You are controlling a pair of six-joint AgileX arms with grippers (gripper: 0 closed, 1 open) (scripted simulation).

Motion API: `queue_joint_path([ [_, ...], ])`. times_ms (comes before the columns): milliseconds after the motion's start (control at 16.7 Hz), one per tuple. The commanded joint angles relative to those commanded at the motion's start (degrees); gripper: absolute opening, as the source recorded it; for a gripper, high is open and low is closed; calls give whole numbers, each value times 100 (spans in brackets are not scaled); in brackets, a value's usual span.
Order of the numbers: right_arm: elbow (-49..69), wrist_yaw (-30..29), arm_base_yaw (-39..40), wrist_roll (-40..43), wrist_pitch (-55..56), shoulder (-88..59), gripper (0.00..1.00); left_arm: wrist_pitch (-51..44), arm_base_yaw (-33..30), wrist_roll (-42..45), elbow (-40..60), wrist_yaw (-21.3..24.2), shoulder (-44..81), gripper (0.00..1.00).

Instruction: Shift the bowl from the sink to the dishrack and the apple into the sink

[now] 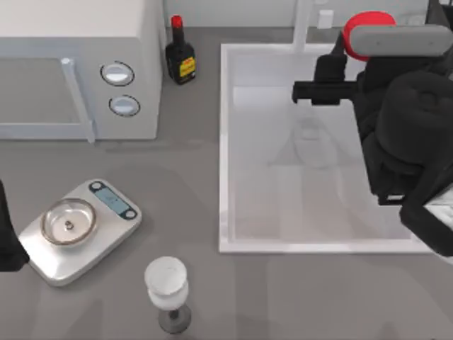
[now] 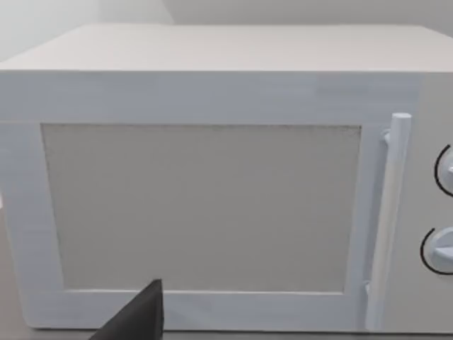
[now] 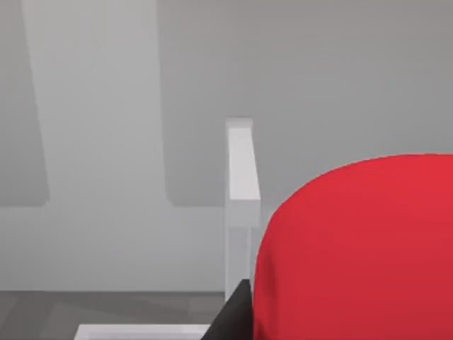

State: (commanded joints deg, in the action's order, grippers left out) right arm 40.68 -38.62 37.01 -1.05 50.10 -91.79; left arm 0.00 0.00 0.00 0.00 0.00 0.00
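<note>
The red apple point(image 1: 362, 27) hangs high above the back right corner of the white sink point(image 1: 224, 142), near the white tap point(image 1: 303, 25). My right gripper point(image 1: 348, 51) is shut on it, and the black right arm covers the sink's right side. In the right wrist view the apple point(image 3: 354, 248) sits very close, with one dark finger point(image 3: 233, 319) beside it and the tap point(image 3: 241, 184) behind. The sink's visible floor holds nothing. The bowl and the dishrack are hidden or out of view. My left arm point(image 1: 7, 237) is parked at the table's left edge.
A white microwave point(image 1: 78, 64) stands at the back left, and it also faces the left wrist camera point(image 2: 205, 205). A dark bottle with a red cap point(image 1: 180, 57) stands beside it. A scale with a steel dish point(image 1: 69, 223) and a white goblet point(image 1: 167, 282) are at the front left.
</note>
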Motion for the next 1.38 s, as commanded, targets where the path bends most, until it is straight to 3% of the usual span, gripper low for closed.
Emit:
queue_joint_path([
  [480,-9,-3,19,-15,234,-209,0,0,0,0,0,0,0,100],
  [1080,-433,-75,30,13,3530,-2982,0,0,0,0,0,0,0,100],
  [1380,-581,-62,18,13,4231,-3606,0,0,0,0,0,0,0,100],
])
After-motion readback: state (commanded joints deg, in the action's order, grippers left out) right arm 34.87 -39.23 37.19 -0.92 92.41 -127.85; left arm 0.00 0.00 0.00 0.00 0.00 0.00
